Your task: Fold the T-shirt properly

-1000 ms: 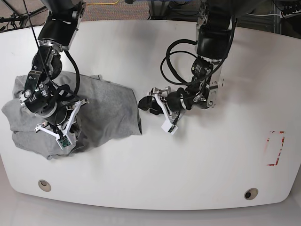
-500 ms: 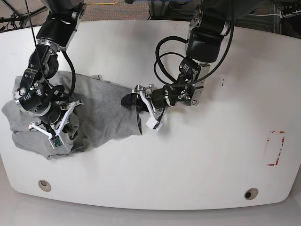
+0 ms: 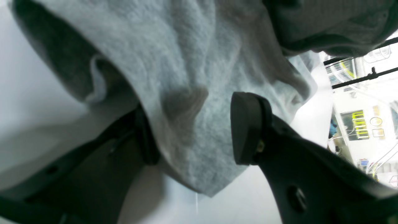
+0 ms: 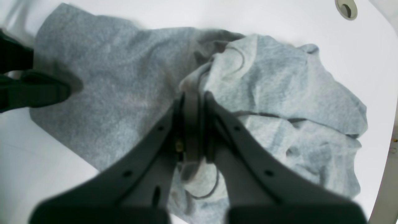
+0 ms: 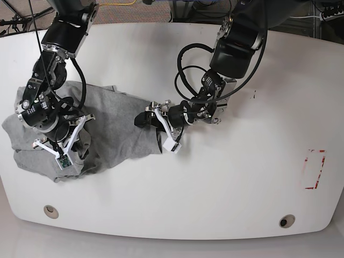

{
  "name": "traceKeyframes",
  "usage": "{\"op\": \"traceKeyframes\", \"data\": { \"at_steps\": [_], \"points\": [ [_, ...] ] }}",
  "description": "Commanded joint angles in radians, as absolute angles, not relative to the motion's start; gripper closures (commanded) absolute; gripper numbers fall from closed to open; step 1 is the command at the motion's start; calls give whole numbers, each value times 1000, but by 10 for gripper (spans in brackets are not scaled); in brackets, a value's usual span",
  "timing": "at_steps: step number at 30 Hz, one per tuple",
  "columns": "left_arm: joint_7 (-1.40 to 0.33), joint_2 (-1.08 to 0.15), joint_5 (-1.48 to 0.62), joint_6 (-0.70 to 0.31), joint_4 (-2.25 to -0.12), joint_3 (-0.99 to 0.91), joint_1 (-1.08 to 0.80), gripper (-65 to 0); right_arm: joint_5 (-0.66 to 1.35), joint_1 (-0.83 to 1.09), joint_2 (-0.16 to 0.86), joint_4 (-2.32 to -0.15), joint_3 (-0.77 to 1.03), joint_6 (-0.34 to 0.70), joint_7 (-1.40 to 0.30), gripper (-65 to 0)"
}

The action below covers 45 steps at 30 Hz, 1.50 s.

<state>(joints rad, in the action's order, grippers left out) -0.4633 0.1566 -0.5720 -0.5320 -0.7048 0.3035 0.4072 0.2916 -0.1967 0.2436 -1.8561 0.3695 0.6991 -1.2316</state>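
Note:
The grey T-shirt [image 5: 123, 121] lies crumpled on the left of the white table [image 5: 226, 188]. My right gripper [image 5: 75, 148] stands over its middle. In the right wrist view this right gripper [image 4: 191, 102] is shut, with a fold of the T-shirt [image 4: 124, 84] pinched between its fingers. My left gripper [image 5: 146, 119] is at the shirt's right edge. The left wrist view shows the left gripper [image 3: 192, 140] open, its two fingers on either side of a hanging corner of the T-shirt [image 3: 186, 62]. No lettering shows.
A red outlined rectangle [image 5: 314, 169] is marked on the table at the right. Two round grommets [image 5: 51, 210] [image 5: 286, 221] sit near the front edge. Black cables [image 5: 188, 64] loop off the left arm. Bare tabletop stretches to the right of the shirt.
The left arm has swung leftward across the table until its open gripper reached the shirt's right edge. The right gripper has shifted slightly left, still holding cloth.

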Motion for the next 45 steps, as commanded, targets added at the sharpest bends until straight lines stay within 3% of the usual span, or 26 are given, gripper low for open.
{"op": "traceKeyframes", "data": {
  "at_steps": [1, 8, 10, 15, 16, 23, 31, 45],
  "points": [
    [-472, 157, -575, -492, -661, 348, 435, -318, 302, -216, 255, -1871, 374, 696, -1208, -24],
    [-423, 157, -665, -490, -604, 435, 476, -307, 302, -216, 255, -1871, 374, 696, -1207, -24],
    [-420, 157, -673, -484, -604, 447, 478, -268, 302, -216, 255, -1871, 374, 696, -1207, -24],
    [-418, 157, -673, -429, -605, 453, 479, -11, 302, -217, 255, -1871, 374, 696, -1207, -24],
    [-418, 157, -671, -421, -605, 453, 479, 0, 302, -217, 255, -1871, 374, 696, -1207, -24],
    [-418, 157, -677, -407, -624, 449, 478, 0, 302, -217, 255, -1871, 374, 696, -1207, -24],
    [-461, 153, -677, -403, -814, 355, 429, 0, 309, -219, 254, -1879, 375, 696, -1207, -24],
    [-530, -19, -677, -401, -1093, 237, 383, 0, 311, -232, 206, -1903, 519, 698, -1207, -24]
  ]
}}
